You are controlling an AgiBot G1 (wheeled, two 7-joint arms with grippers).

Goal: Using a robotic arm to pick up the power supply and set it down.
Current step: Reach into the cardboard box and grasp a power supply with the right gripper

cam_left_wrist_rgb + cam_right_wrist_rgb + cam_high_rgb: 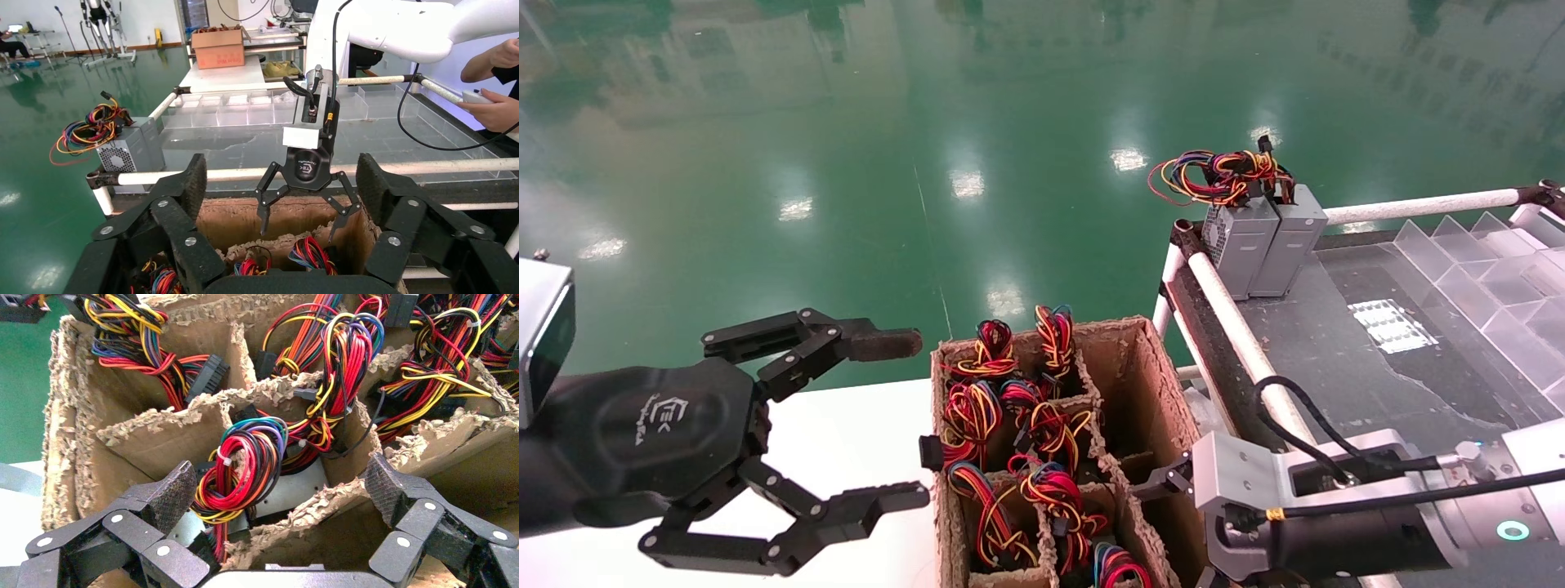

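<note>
I read "TEK" on my right gripper (301, 228), spread wide above the power supply (245, 471); green floor beyond.

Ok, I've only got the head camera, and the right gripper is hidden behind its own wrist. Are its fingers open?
Observer: Yes. The right wrist view shows the right gripper open, its fingers wide apart.
Operator: What is between them?
Observer: A power supply standing in a compartment of the cardboard box, with its tied wire loop sticking up between the fingers.
Operator: How low is it? My left gripper hangs open beside the box.
Observer: In the left wrist view its fingertips are below the box's rim, with the palm above it.
</note>
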